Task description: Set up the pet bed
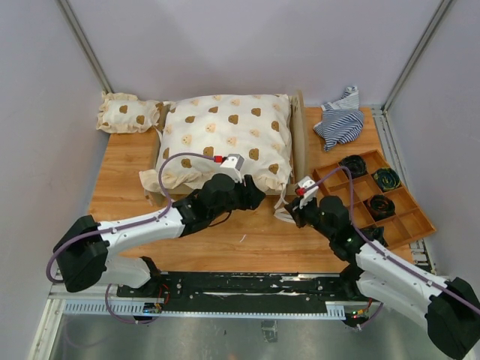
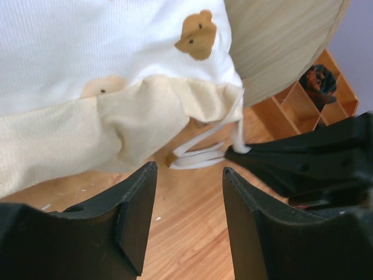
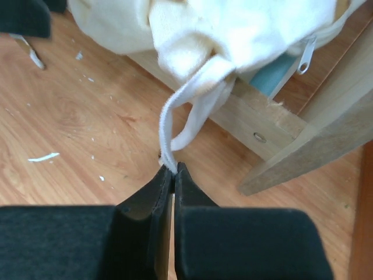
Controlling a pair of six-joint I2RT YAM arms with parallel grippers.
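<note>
Lower centre of the overhead frame: left pincer (image 1: 251, 196) sits low over the counter (image 1: 127, 180) with its fingers spread apart and nothing between them, just short of the near right corner of the large cushion (image 1: 225, 139). Just to its right, the right pincer (image 3: 173, 168) is pinched tight on the end of a white tie (image 3: 175, 111) that hangs from that corner. Behind both, the pet bed (image 1: 298, 127) lies at upper centre of the counter, mostly covered by the bear-print cushion. Its wooden end board stands along the cushion's right edge, and its near rail shows under the cushion. At right, a compartmented tray (image 1: 416, 225) holds dark coiled items (image 1: 379, 206). Far back: a small cushion (image 1: 127, 114) at upper left and a striped cloth (image 1: 339, 120) at upper right.
</note>
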